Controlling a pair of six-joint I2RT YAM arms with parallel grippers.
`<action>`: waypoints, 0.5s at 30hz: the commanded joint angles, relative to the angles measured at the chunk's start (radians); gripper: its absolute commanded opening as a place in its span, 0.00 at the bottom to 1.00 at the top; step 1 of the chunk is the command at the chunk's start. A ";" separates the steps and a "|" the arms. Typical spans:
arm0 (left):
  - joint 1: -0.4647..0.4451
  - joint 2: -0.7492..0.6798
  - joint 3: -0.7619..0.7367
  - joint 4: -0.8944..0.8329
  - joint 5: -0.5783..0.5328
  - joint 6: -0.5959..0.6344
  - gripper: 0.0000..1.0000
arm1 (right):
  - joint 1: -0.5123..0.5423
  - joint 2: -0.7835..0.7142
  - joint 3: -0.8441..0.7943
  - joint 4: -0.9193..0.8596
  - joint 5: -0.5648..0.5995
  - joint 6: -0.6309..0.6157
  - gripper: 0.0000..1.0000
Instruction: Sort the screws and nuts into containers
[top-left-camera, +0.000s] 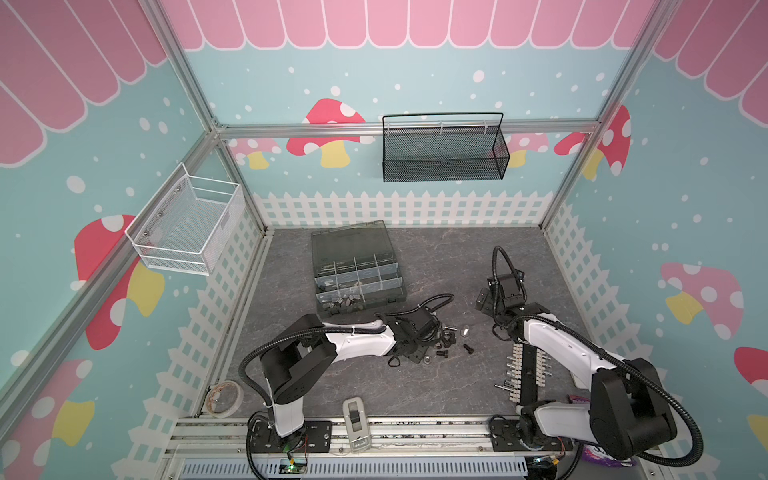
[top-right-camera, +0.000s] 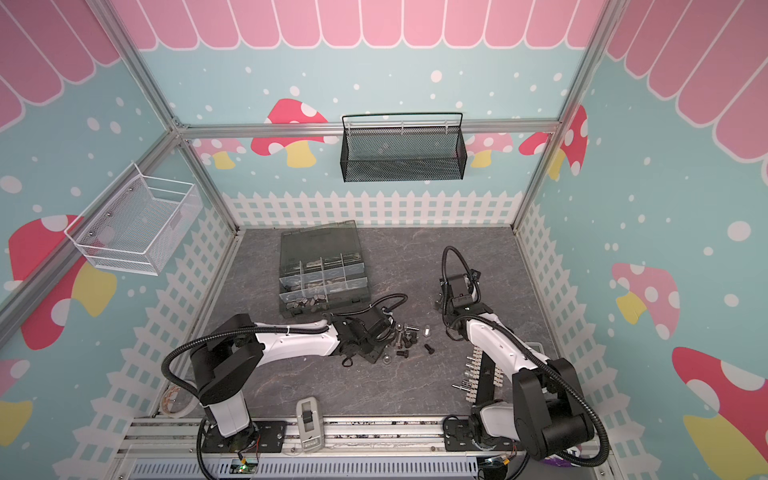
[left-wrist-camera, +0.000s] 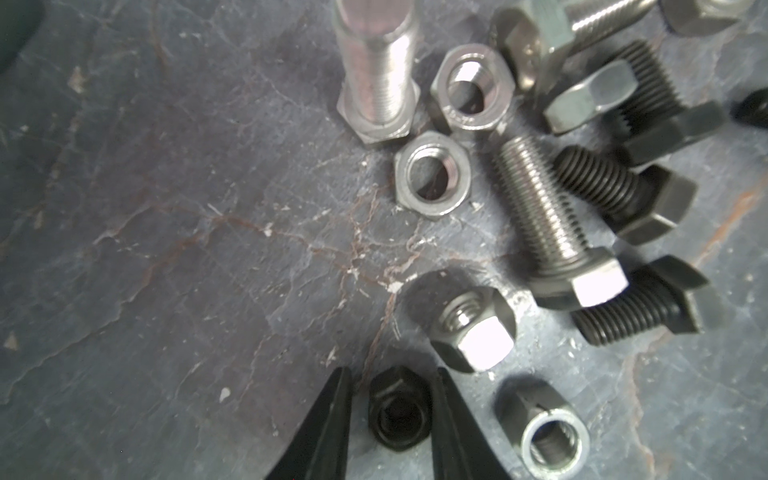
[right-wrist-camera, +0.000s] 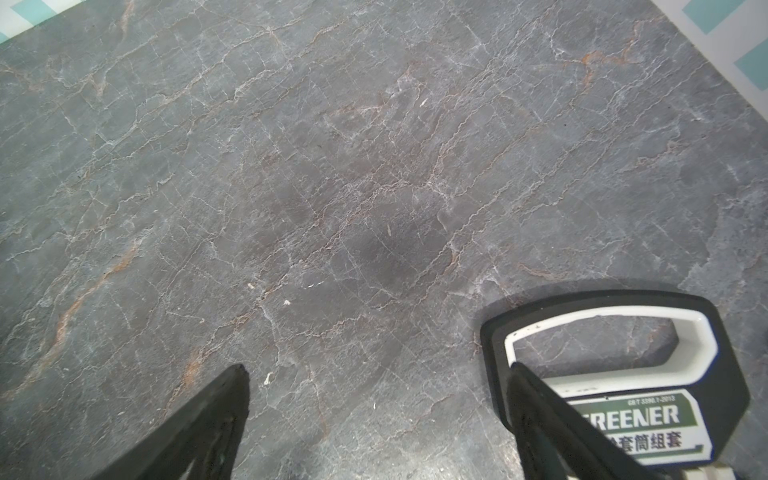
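**Item:** black hex nut (left-wrist-camera: 399, 409). It reads as a nut by its dark bore, but the blur leaves open that it is a stub bolt standing on its head.

**Location:** flat on the grey marbled table (left-wrist-camera: 166, 208), at the near edge of the loose heap. In both top views this heap lies mid-table, just in front of the organizer box (top-left-camera: 357, 270), whose lid is open. The box's containers (top-left-camera: 353, 282) already hold some dark pieces in the front row.

**Neighbours:** two silver nuts (left-wrist-camera: 432, 180) lying flat. The screws (left-wrist-camera: 548, 224), silver and black, lie crossed and touching one another. Another silver nut and a silver sleeve lie just beside the item.

**Handling (judged):** solid steel, rigid and not fragile, dense for its size. The smooth faces are likely to slip or pop out of a skewed pinch. It is best taken across two opposite flats, with the fingers low against the table.

**Left gripper** (left-wrist-camera: 392, 370): the jaws stand a little wider than the nut, one finger on each side. A sliver of table shows at either flank, so the nut is straddled but not clamped or lifted.

**Right gripper** (right-wrist-camera: 378, 368): the jaws are spread wide over bare table and hold nothing. One finger overlaps the handle of a white-and-black tool case (right-wrist-camera: 623, 357), and whether it touches cannot be told.
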 joint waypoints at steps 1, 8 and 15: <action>-0.002 0.034 -0.011 -0.084 0.040 0.010 0.27 | 0.006 0.005 0.007 -0.012 0.009 0.023 0.97; -0.003 -0.011 -0.016 -0.090 0.035 -0.011 0.20 | 0.006 0.000 0.002 -0.012 0.012 0.025 0.97; 0.022 -0.063 -0.018 -0.096 -0.023 -0.047 0.18 | 0.006 -0.007 0.000 -0.012 0.008 0.022 0.97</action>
